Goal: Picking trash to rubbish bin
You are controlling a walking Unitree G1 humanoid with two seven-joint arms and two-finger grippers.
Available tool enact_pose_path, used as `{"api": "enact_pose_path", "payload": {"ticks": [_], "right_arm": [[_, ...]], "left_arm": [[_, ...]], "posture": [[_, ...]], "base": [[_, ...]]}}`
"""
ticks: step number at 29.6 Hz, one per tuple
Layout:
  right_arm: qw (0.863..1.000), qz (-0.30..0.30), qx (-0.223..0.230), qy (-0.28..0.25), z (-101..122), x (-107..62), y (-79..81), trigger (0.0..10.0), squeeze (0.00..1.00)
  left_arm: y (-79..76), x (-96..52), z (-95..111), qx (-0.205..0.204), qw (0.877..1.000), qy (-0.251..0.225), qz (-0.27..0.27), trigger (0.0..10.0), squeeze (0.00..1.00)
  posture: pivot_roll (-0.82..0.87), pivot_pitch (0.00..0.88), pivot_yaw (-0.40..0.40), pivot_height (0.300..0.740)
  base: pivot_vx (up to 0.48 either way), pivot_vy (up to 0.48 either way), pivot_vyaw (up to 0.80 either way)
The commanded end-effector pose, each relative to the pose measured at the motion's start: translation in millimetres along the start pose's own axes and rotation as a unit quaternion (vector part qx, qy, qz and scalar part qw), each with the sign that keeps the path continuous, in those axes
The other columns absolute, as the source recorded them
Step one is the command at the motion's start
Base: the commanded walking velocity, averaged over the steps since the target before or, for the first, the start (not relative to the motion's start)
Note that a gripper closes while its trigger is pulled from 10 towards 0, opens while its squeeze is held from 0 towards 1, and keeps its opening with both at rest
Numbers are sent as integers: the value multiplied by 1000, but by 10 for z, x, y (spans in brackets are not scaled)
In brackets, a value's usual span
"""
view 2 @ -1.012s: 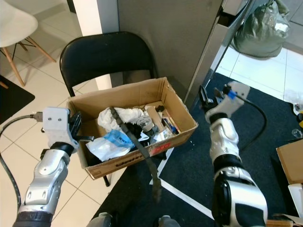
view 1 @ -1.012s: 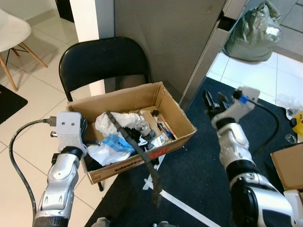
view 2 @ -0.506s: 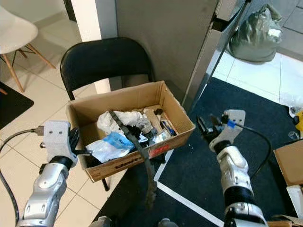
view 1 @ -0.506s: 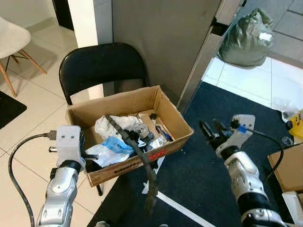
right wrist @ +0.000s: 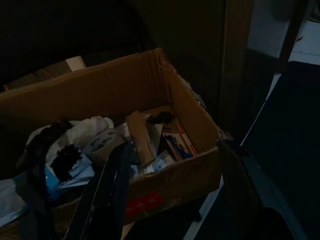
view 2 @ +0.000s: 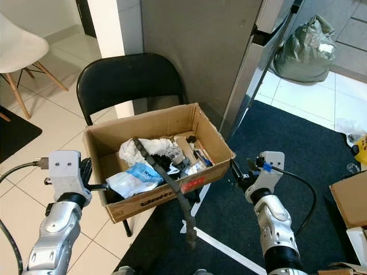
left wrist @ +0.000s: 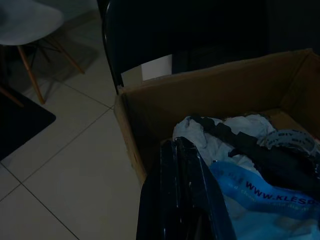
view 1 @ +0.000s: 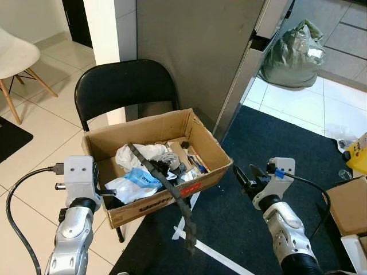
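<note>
Cardboard box [view 1: 203,150] sits on black folding chair [view 1: 123,86], centre of scene, serving as rubbish bin and stuffed w/ trash: white crumpled paper [view 1: 140,153], blue-and-white plastic bag [view 1: 133,182] at near left, small packets [view 1: 194,162] toward right wall, dark bits in the middle. Long black strap [view 1: 172,195] runs from inside box over near rim and hangs down toward dark carpet [view 1: 252,143].

Left gripper [view 1: 109,191] is at box's near left corner, tips just over the rim beside the plastic bag; its 2 fingers [left wrist: 182,200] look pressed together, clenched on nothing, per left wrist view.

Right gripper [view 1: 245,179] hovers just right of box's near right corner, above carpet, pointing at box; its 2 fingers [right wrist: 112,195] are spread wide apart, released, nothing between them.

Grey-green garbage bag [view 1: 292,48] lies far right on white tiles. White chair [view 1: 17,54] stands far left. Another cardboard box [view 1: 348,203] at right edge.
</note>
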State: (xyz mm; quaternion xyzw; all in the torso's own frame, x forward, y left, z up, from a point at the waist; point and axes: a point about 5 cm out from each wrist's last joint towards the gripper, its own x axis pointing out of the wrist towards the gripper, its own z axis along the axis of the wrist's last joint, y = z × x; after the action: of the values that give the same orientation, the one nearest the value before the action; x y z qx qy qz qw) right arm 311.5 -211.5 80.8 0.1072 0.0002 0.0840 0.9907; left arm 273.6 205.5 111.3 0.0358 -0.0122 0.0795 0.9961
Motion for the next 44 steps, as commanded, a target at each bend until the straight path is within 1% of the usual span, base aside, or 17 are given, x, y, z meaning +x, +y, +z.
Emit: {"api": "enact_pose_path", "payload": {"ticks": [1,3,5,9,15,19,26,30,37,44], "right_arm": [[1000,2,2,15,-54,-44,0,10000,0],[1000,7,4,18,-59,-46,11,10000,0],[1000,19,20,11,-70,-64,59,10000,0],[999,20,33,18,-122,-82,101,10000,0],[999,29,22,17,-154,-92,171,10000,0],[999,33,3,13,-139,-83,199,10000,0],[999,31,11,5,-108,-73,236,10000,0],[1000,29,6,4,-116,-70,265,10000,0],[1000,26,6,3,-115,-78,270,10000,0],[1000,27,0,1,-104,-76,274,10000,0]], "left_arm": [[-15,-26,-76,-3,1000,14,3,10000,0],[-14,-25,-76,-3,1000,14,3,10000,0],[-16,-20,-74,-5,1000,13,5,10000,0],[-45,-20,-81,-9,1000,14,3,10000,0],[-90,-20,-75,-13,1000,11,-1,10000,0],[-95,-2,-58,-13,1000,9,-1,10000,0],[-119,10,-24,-13,1000,1,-6,10000,0],[-189,12,-3,-10,1000,-3,-21,10000,0],[-188,1,-31,-16,1000,5,-19,10000,0],[-181,8,-19,-15,1000,2,-19,10000,0]], "posture": [[58,99,-67,740],[58,99,-67,740],[58,99,-67,740],[58,99,-67,740],[56,103,-68,740],[56,105,-67,740],[55,107,-66,740],[55,113,-64,740],[52,115,-62,740],[50,121,-64,740]], "base": [[0,0,0],[0,0,0],[0,0,0],[0,0,0],[0,0,0],[0,0,0],[0,0,0],[0,0,0],[0,0,0],[0,0,-679]]}}
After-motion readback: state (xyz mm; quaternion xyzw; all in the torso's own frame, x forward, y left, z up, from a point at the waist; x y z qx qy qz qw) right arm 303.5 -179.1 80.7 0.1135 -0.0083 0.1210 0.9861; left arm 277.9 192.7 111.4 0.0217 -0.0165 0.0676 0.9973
